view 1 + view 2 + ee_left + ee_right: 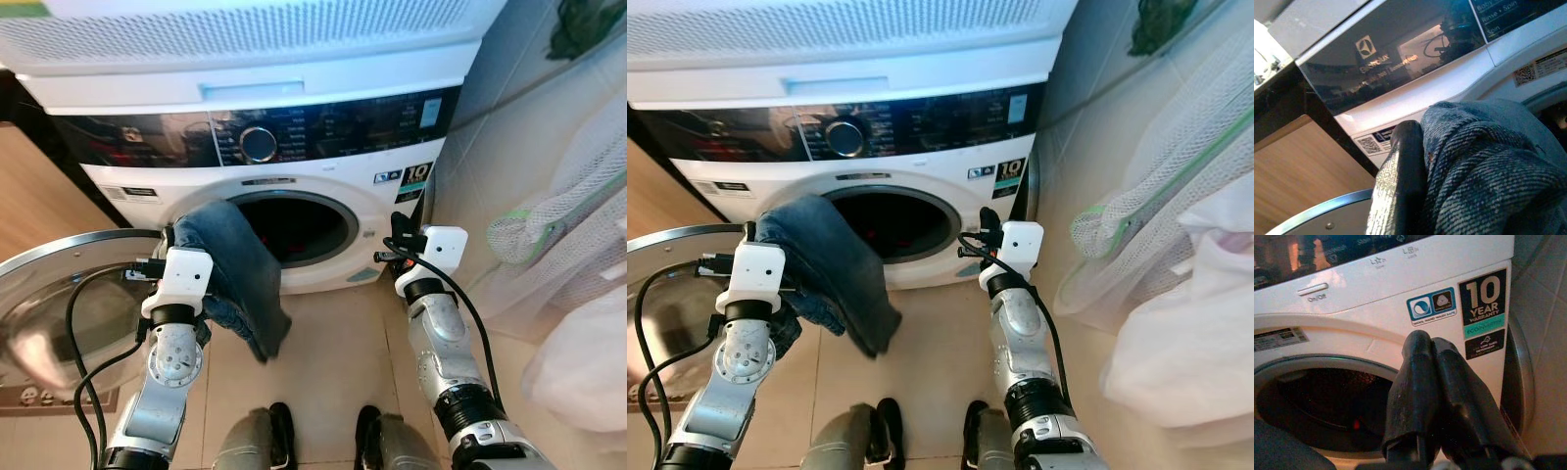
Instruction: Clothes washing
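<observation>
Left gripper [168,238], raised before the washing machine [323,186], is clamped on one pair of blue jeans [240,274]; in the left wrist view one black finger [1403,176] presses against the denim, the other being hidden under the cloth. One garment is counted: the jeans hang from this gripper, their upper part lying at the left rim of the round drum opening [299,227] and their lower end drooping toward the tiled floor [333,362]. Right gripper [1432,362] holds nothing; its two fingers are pressed together with no gap, poised near the right side of the drum opening, close to the warranty sticker [1484,298]. One machine door [59,313], chrome-ringed, stands swung open on the robot's left. One control dial [258,143] sits in the dark panel above the opening, and one detergent drawer handle [253,90] lies above that. Two white mesh laundry bags [1136,215] hang against the tiled wall on the right, with a white sack [1195,343] below them. Two black shoes [284,431] of a person stand on the floor between the arms. Drum interior appears dark; its contents cannot be made out.
</observation>
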Robot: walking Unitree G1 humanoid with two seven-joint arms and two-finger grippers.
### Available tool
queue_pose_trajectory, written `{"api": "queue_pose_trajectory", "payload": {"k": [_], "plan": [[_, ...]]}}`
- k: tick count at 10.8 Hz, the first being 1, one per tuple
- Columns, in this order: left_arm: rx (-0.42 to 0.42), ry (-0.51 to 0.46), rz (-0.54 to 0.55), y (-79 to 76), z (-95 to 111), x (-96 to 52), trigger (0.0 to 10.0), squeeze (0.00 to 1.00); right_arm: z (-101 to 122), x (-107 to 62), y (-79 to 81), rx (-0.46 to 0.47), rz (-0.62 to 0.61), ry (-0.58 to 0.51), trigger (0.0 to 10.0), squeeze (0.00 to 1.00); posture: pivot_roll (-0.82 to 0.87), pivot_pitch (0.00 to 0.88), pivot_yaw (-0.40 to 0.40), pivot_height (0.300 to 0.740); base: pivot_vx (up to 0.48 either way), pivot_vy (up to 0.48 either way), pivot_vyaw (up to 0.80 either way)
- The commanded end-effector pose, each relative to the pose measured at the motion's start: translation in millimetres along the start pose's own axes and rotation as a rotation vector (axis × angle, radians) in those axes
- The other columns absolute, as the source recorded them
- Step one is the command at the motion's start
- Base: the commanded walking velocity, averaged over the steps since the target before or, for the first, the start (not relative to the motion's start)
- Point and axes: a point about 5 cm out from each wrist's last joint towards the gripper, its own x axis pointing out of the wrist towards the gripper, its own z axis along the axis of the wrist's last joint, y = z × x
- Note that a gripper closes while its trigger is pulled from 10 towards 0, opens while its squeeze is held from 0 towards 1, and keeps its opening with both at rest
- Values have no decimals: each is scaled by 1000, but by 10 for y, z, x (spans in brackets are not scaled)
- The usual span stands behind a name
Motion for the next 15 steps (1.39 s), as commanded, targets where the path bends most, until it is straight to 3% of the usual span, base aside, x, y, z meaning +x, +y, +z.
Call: {"api": "queue_pose_trajectory", "payload": {"k": [1, 11, 13, 15], "plan": [[17, -49, 17, 47, 62, 7, 10000, 0, -36, -31, 10, -2, 7, 8, 10000, 0, 76, 259, 36, 740, 0, 0, 0], [1, -35, 12, 39, 43, 9, 10000, 0, -66, -27, -23, 4, -10, 35, 10000, 0, 74, 258, 34, 740, 0, 0, 0], [-45, 38, 18, 91, -129, 4, 10000, 0, -109, -65, -50, 1, -13, 43, 10000, 0, 73, 255, 35, 740, 0, 0, 0], [-38, 140, 11, 137, -393, -122, 10000, 0, -208, -151, -116, -13, -31, 75, 10000, 0, 76, 252, 33, 740, 0, 0, 0]]}}
